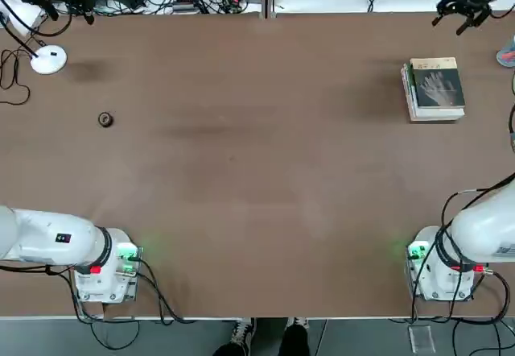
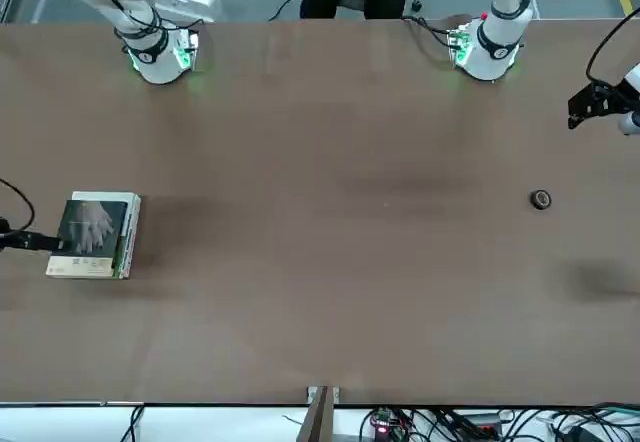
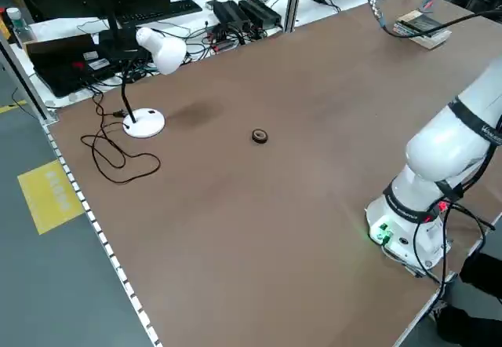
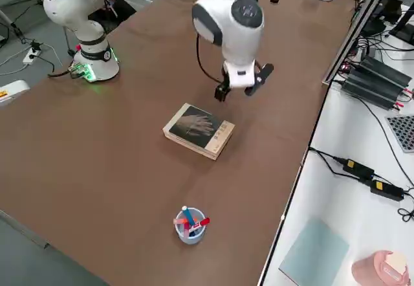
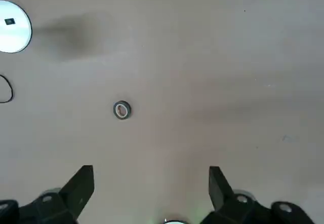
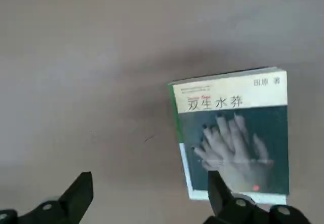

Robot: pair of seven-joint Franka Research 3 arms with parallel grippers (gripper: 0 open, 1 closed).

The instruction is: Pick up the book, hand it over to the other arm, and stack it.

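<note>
Black right gripper [image 6: 147, 196] fingers spread wide, empty, above the brown table [image 1: 241, 171].
Just beside and below it lies the small thin paperback book [image 6: 235, 143], dark grey cover with a pale hand image, stacked flat on a thicker green-and-white book [image 1: 412, 98], untouched; the left gripper [image 5: 151, 191], well apart, also wide open over a small black tape roll [image 5: 121, 109].

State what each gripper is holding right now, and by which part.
Nothing is held. The right gripper hangs open above the table beside the book, which lies on a thicker book. The left gripper is open over bare table.
</note>
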